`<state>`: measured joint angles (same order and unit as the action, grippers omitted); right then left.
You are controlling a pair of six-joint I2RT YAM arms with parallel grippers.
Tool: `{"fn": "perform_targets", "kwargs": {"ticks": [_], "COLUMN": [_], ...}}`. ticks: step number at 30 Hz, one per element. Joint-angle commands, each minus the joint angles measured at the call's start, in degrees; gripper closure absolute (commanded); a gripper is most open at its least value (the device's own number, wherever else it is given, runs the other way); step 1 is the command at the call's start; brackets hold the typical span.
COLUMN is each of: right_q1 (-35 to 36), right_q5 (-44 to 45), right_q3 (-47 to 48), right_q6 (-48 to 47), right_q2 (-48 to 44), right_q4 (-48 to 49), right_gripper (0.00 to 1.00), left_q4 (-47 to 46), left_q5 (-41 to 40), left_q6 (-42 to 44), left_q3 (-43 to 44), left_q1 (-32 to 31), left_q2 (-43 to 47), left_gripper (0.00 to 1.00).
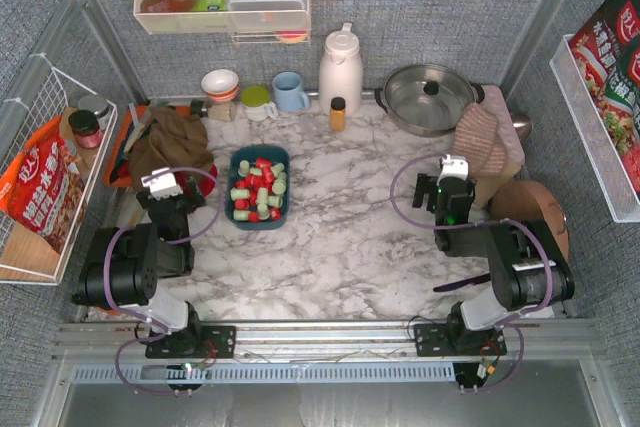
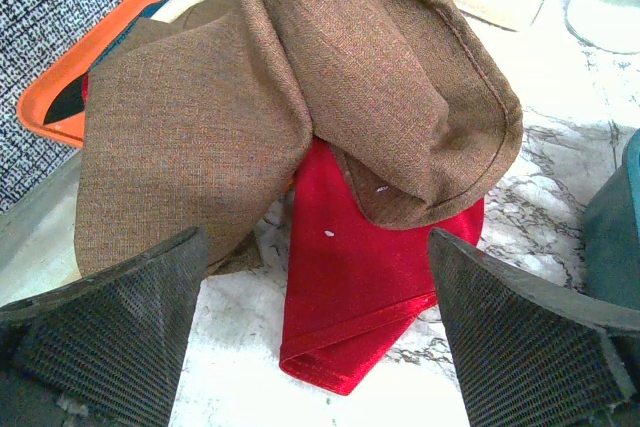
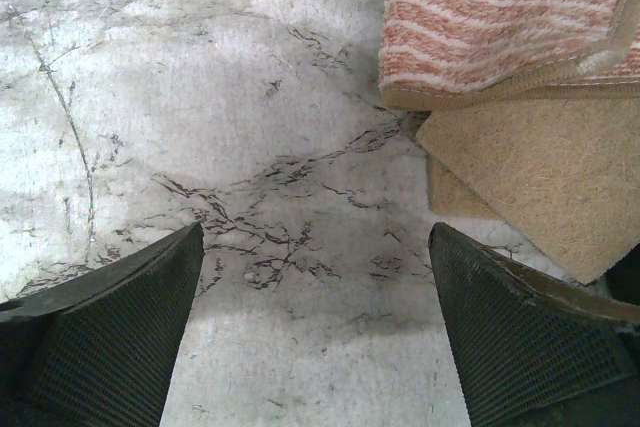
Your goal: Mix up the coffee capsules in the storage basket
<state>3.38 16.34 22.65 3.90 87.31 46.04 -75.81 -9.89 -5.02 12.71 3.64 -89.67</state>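
Top external: left arm (image 1: 150,247) sat folded near its base, elbow tucked, wrist aimed at the brown cloth (image 1: 170,142), just left of the storage basket (image 1: 258,225). Right arm (image 1: 500,257) was folded the same way, wrist beside the striped towel (image 1: 485,142). I read the left jaws and the right jaws as spread wide, with nothing between them.

The basket stood on the marble counter (image 1: 350,217), left of centre: dark teal, rounded corners, low walls. Coffee capsules (image 1: 260,187) lay heaped inside, red and pale green together.

Left wrist: coarse woven brown cloth over a smooth red cloth (image 2: 360,287), orange tray (image 2: 50,112) behind, black cross-hatched pads (image 2: 110,337).

Right wrist: veined counter, looped terry towel over a fibrous tan mat (image 3: 540,177).
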Motion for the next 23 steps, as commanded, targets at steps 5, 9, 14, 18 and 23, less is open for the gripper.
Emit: {"fn": "perform_targets", "kwargs": {"ticks": [5,9,14,18,23], "right_q1": [-0.04,-0.03,-0.04,-0.03,-0.21], "right_q5": [0.45,0.43,0.39,0.45,0.18], "right_q3": [0.40,0.44,0.46,0.50,0.49], "right_q6": [-0.12,-0.12,-0.12,-0.12,-0.02], "right_q2": [-0.17,-0.16,-0.04,-0.09,-0.09], "right_q4": [0.71,0.65,0.57,0.50,0.68], "right_gripper": [0.01,0.01,0.01,0.01,0.01], "left_q4": [-2.07,-2.07,-2.13,-2.14,-2.13], "left_q5": [0.64,0.65,0.64,0.64,0.66], "left_q6": [-0.17,-0.21,-0.24,-0.18,-0.17], "left_q3": [0.07,0.04,0.06,0.08,0.06], "left_q1": [0.08,0.06,0.05,0.06,0.05], "left_q2": [-0.09,-0.07,-0.08,-0.10,-0.07], "left_gripper": [0.01,0.01,0.01,0.01,0.01]}}
